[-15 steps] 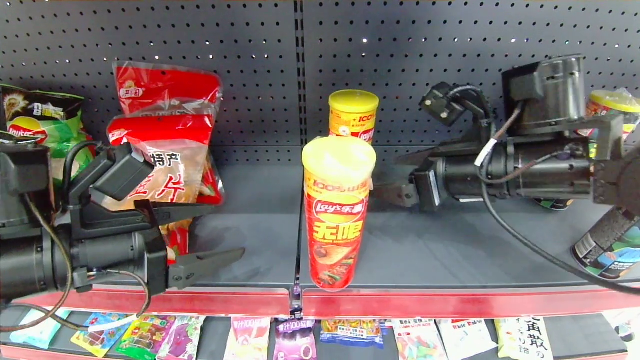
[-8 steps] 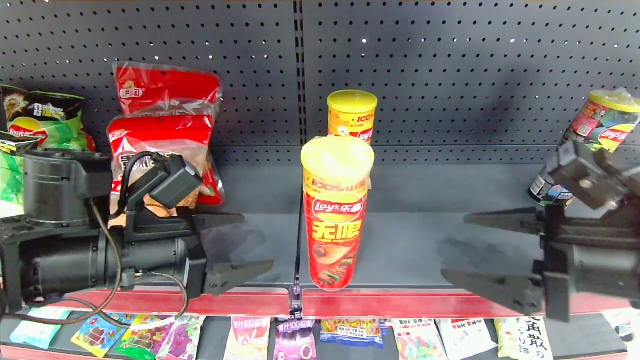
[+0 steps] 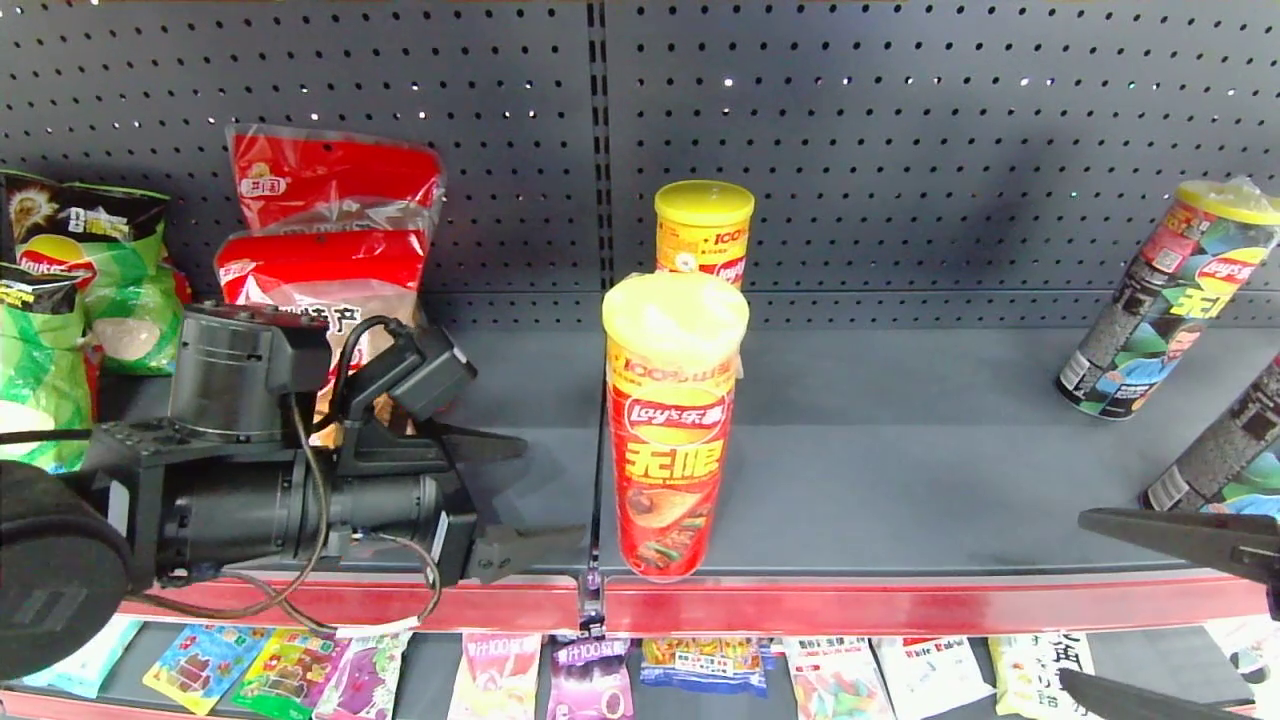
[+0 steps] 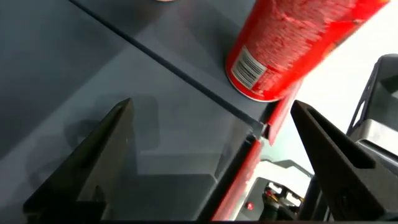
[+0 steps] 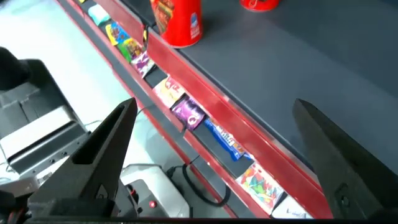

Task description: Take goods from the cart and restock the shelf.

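Noted tall red cylindrical chip can with yellow lid (image 3: 672, 430) upright at front edge of dark grey metal shelf (image 3: 900, 480), just behind red rail (image 3: 850, 605). Found left tool (image 3: 553, 493) spread wide, empty, just beside can on its left at base level. Found right tool (image 3: 1075, 600) likewise released, holding nothing, low at rail near shelf's right end, close by two black-and-green cans (image 3: 1165, 300). Judged main risk: tipping tall narrow can over rail through sideways sweep of left tool. Judged second risk: clipping black-and-green cans on lift of right tool.
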### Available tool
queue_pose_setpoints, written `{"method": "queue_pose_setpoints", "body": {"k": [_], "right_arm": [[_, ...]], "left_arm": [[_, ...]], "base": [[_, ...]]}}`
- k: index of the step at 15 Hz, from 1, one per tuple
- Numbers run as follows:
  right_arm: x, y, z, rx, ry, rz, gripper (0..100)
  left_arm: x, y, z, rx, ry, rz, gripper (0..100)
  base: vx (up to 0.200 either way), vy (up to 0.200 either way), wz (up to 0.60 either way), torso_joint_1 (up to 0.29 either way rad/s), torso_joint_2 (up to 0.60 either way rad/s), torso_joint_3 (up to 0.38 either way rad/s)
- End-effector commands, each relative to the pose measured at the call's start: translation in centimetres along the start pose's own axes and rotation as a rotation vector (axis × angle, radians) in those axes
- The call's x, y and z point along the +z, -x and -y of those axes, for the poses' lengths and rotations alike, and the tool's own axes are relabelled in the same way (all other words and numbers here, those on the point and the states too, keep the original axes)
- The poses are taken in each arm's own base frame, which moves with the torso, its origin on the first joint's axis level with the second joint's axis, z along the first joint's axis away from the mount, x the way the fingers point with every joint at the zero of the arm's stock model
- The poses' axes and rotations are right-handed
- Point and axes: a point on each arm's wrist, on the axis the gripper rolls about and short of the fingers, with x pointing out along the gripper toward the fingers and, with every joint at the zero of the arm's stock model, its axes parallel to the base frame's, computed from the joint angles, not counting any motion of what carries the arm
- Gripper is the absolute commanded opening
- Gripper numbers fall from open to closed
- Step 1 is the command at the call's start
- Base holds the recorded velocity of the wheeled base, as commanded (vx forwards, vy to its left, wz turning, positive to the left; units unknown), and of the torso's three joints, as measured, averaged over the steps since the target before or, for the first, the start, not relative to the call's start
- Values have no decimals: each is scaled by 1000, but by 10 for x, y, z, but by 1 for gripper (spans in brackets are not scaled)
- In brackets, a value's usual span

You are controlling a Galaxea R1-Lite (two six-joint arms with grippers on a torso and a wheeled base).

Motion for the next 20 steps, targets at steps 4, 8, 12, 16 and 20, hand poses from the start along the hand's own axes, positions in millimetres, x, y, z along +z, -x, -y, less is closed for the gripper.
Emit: {"method": "queue_pose_setpoints", "body": {"k": [4,8,12,16,20], "right_arm": [[0,4,0,-17,-12,18,100],[-1,4,0,-17,-17,14,100],[-1,5,0,-17,-19,17,100],[-1,6,0,-17,-30,17,100],[-2,5,0,-18,-32,14,100]], "left_arm": [[4,-20,-3,-24,-7,-15,100],[9,-29,-4,-35,-13,-12,100],[9,-33,-6,-37,-11,-16,100],[13,-39,-7,-42,-19,-9,100],[15,-45,-6,-53,-24,-9,100]], "base": [[0,0,0,0,0,0],[0,0,0,0,0,0],[0,0,0,0,0,0],[0,0,0,0,0,0],[0,0,0,0,0,0]]}}
